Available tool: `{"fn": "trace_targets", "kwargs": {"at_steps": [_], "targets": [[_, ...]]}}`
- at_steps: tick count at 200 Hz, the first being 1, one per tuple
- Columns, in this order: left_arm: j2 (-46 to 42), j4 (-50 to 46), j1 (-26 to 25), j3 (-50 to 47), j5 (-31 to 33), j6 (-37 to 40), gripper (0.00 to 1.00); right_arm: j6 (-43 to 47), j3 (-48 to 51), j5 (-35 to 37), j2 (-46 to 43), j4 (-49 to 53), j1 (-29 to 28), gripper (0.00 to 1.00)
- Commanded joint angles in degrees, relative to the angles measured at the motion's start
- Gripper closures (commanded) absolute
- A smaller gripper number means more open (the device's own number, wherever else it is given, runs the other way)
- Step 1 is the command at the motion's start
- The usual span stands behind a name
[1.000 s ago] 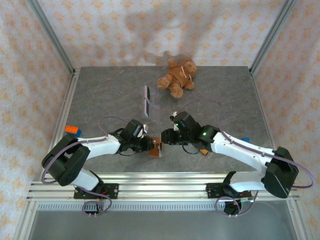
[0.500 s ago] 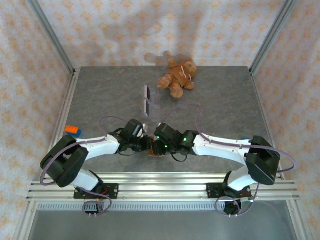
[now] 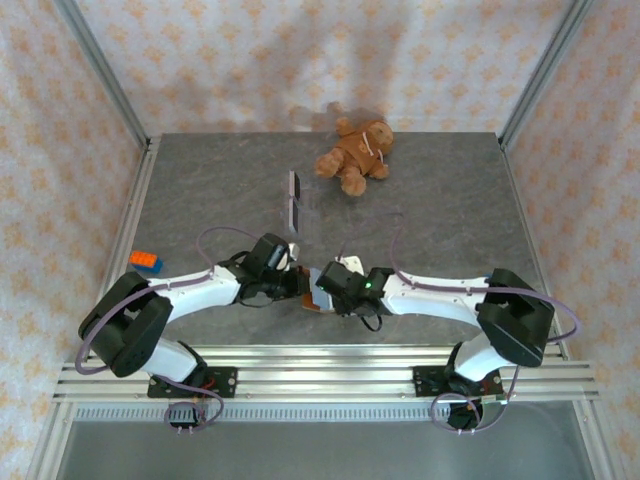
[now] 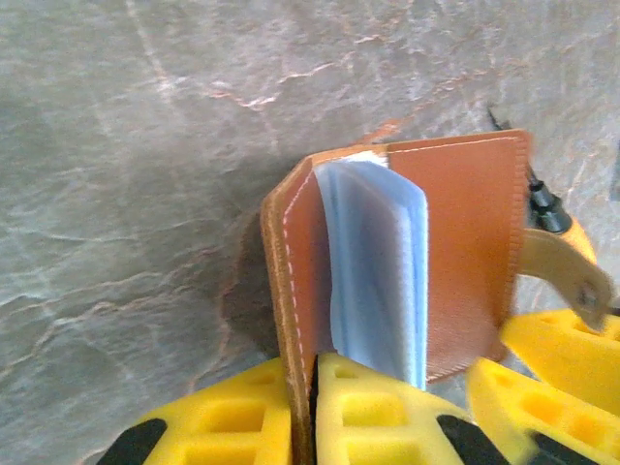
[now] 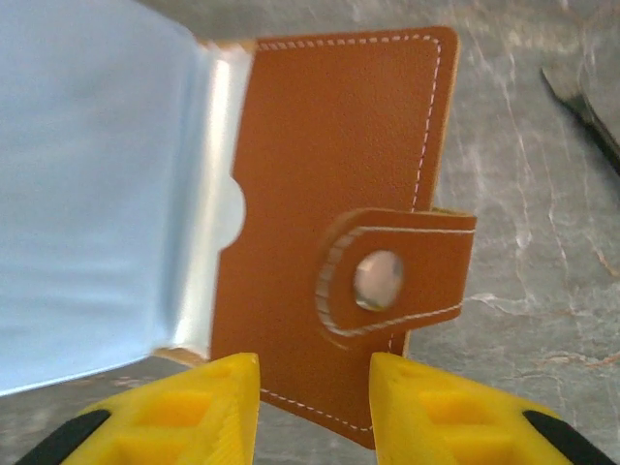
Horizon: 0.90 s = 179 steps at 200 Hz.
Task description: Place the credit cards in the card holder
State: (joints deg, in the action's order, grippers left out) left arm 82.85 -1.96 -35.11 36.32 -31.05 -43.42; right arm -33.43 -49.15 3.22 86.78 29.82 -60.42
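Observation:
The card holder [image 3: 318, 293], a brown leather wallet, lies open near the table's front edge between both grippers. My left gripper [image 3: 300, 286] is shut on its left cover [image 4: 295, 291], pinched between the yellow fingers [image 4: 368, 407]. Pale blue-grey inner pockets [image 4: 378, 271] fan out beside it. My right gripper [image 5: 315, 407] is open, its fingers on either side of the lower edge of the other cover [image 5: 329, 145], just below the snap tab [image 5: 397, 271]. The credit cards [image 3: 293, 200] are dark flat pieces farther back on the table, apart from both grippers.
A brown teddy bear [image 3: 355, 155] lies at the back of the grey stone-patterned table [image 3: 450, 200]. An orange and blue block [image 3: 145, 261] sits at the left edge. Metal frame posts stand at the back corners.
My right arm has moved toward the table's front edge and lowered, bringing its open gripper up against the wallet. The left gripper has kept its hold on the wallet, which has hardly moved.

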Motion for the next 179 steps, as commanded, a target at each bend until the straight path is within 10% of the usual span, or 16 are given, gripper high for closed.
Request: {"fn": "trace_targets", "kwargs": {"at_steps": [1, 74, 143, 179], "targets": [[-1.4, -3.6, -0.8, 2.4, 0.3, 0.6, 0.91, -1.2, 1.5, 1.1, 0.8, -2.0, 1.0, 0.66], [-1.5, -7.7, -3.0, 6.6, 0.3, -0.7, 0.94, -0.1, 12.2, -14.4, -8.5, -16.3, 8.1, 0.69], [1.1, -8.5, -3.1, 6.9, 1.1, -1.1, 0.94, 0.5, 5.3, 1.1, -16.4, 6.0, 9.1, 0.68], [1.6, -6.8, -3.2, 6.7, 0.1, -1.4, 0.94, 1.9, 2.2, -9.8, -20.0, 0.9, 9.0, 0.69]]}}
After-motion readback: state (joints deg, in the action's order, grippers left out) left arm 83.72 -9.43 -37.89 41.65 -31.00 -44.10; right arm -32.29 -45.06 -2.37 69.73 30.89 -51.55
